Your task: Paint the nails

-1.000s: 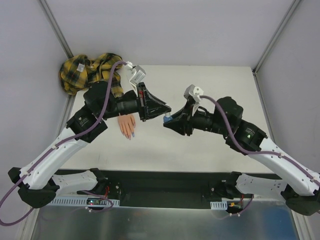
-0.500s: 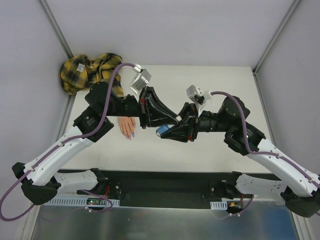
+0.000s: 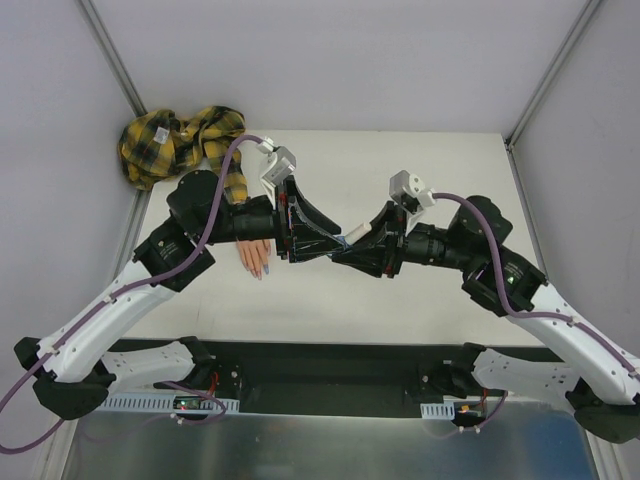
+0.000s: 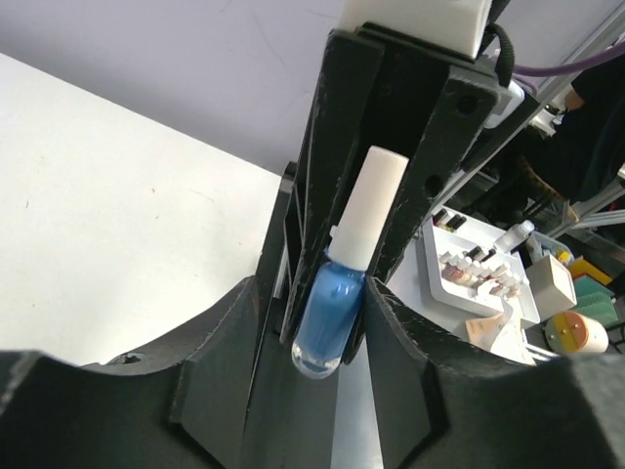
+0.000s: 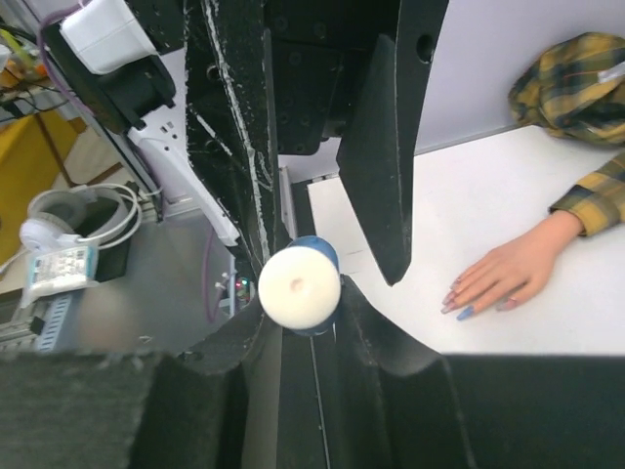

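Note:
A small blue bottle (image 4: 322,327) with a white cap (image 5: 299,283) hangs above the middle of the table. My right gripper (image 5: 303,298) is shut on its blue body, cap end toward the right wrist camera. My left gripper (image 4: 317,285) meets it head-on, and its jaws stand apart on either side of the bottle and the right fingertips. In the top view both grippers join at mid-table, left gripper (image 3: 330,243), right gripper (image 3: 342,250), and hide most of the bottle. The mannequin hand (image 3: 253,250) lies flat to their left. Its nails (image 5: 457,301) are pinkish-purple, one blue.
The yellow-black plaid sleeve (image 3: 180,140) is bunched at the back left corner by a frame post. The white table (image 3: 450,180) ends at grey walls. Off the table are a tray of small bottles (image 4: 479,274) and headphones (image 5: 68,220).
The left gripper's jaws have come apart; they were shut before. The right gripper moved left with the bottle, dipped, then rose to meet the left gripper. The hand has not moved.

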`<state>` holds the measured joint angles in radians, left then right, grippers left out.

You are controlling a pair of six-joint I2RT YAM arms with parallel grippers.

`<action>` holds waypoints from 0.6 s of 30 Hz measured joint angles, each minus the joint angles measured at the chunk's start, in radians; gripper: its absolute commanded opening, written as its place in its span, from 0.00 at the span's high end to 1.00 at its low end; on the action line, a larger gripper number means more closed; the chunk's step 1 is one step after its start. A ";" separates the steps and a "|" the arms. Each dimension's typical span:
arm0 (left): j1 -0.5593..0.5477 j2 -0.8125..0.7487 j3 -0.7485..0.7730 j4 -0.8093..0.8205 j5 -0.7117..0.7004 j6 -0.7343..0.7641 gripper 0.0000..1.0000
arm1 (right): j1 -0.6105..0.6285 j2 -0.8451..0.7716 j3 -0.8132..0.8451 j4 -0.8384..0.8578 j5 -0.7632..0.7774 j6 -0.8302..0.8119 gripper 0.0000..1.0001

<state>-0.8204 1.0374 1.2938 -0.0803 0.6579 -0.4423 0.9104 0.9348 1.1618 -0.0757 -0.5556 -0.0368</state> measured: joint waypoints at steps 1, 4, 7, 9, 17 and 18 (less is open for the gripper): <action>0.003 -0.001 0.000 -0.008 -0.006 0.001 0.49 | -0.002 -0.006 0.003 -0.010 0.010 -0.013 1.00; 0.003 -0.003 -0.001 -0.024 -0.021 0.014 0.47 | -0.003 -0.014 0.014 -0.039 0.027 -0.042 1.00; 0.003 -0.010 -0.015 -0.034 -0.043 0.026 0.48 | -0.003 -0.015 0.024 -0.072 0.047 -0.069 1.00; 0.003 -0.017 -0.026 -0.039 -0.058 0.032 0.49 | -0.003 -0.015 0.026 -0.092 0.060 -0.084 1.00; 0.003 -0.045 -0.057 -0.076 -0.095 0.042 0.73 | -0.004 -0.019 0.033 -0.144 0.106 -0.126 1.00; 0.003 -0.047 -0.060 -0.079 -0.097 0.042 0.76 | -0.004 -0.019 0.034 -0.147 0.108 -0.130 1.00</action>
<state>-0.8169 0.9905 1.2339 -0.1596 0.5613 -0.4004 0.9062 0.9154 1.1954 -0.2226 -0.4477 -0.1665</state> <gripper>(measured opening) 0.308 0.256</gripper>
